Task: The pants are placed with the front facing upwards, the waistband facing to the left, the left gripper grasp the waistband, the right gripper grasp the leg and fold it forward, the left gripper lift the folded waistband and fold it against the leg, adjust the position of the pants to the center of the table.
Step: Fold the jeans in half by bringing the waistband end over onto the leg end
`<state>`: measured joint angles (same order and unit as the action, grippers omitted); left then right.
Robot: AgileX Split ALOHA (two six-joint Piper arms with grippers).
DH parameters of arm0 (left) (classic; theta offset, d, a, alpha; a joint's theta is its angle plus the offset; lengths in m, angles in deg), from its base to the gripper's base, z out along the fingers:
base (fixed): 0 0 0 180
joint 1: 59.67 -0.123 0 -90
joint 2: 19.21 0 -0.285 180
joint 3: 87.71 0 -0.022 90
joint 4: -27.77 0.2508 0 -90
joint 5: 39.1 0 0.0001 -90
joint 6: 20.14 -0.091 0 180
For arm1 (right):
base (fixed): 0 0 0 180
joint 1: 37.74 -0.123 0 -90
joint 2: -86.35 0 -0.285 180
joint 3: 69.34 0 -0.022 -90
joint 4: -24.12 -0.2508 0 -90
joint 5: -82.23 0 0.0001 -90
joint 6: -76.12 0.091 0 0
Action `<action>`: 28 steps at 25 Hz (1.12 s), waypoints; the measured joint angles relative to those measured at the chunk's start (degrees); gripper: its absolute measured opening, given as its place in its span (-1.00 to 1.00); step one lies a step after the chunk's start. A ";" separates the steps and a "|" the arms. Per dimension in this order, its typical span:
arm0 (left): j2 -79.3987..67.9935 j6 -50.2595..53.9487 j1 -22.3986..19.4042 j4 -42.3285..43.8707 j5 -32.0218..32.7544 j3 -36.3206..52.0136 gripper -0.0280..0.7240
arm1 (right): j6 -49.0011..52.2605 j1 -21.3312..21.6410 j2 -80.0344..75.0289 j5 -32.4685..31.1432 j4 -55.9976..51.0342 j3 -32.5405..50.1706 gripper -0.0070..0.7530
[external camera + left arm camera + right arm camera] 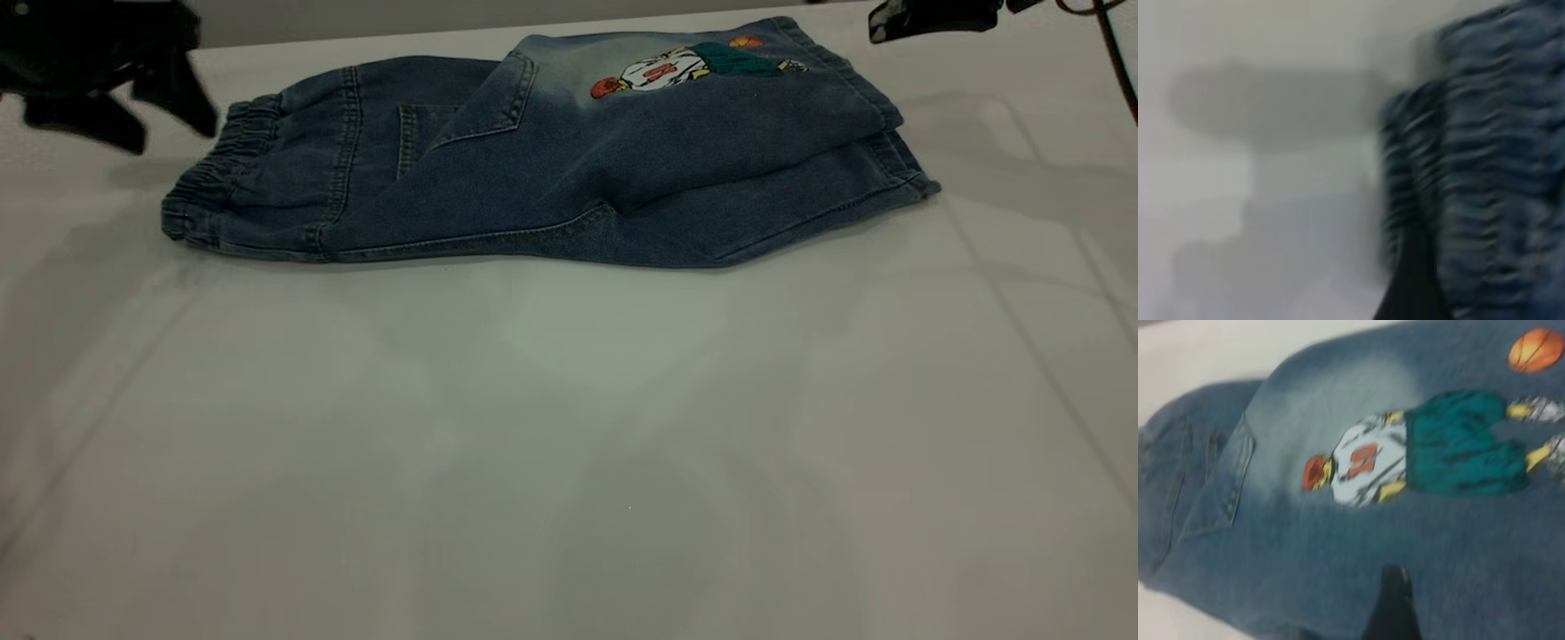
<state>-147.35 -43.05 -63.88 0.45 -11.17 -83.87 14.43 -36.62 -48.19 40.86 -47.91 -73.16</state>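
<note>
Though folded, pants (569, 160) partly blurred

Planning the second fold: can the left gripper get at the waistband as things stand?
Probably yes. The left gripper hangs just beside the waistband, which lies exposed at the pants' left end, with only bare table between.

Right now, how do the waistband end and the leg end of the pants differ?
The waistband is gathered and ruffled, darker blue, and lies at the left near the left hand. The leg end is smooth and wider, stacked in two layers, at the right below the right hand. The leg end carries a cartoon figure print; the waistband is plain. Both are denim of the same pants, resting on the table, and neither hand touches them.
</note>
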 joint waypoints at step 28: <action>-5.86 -18.27 -3.06 -25.88 -0.92 0.04 0.37 | 1.30 0.00 -0.10 0.32 2.03 0.00 0.36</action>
<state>-153.21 -61.32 -66.94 -25.43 -12.09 -83.82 15.73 -36.62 -48.29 41.18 -45.88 -73.16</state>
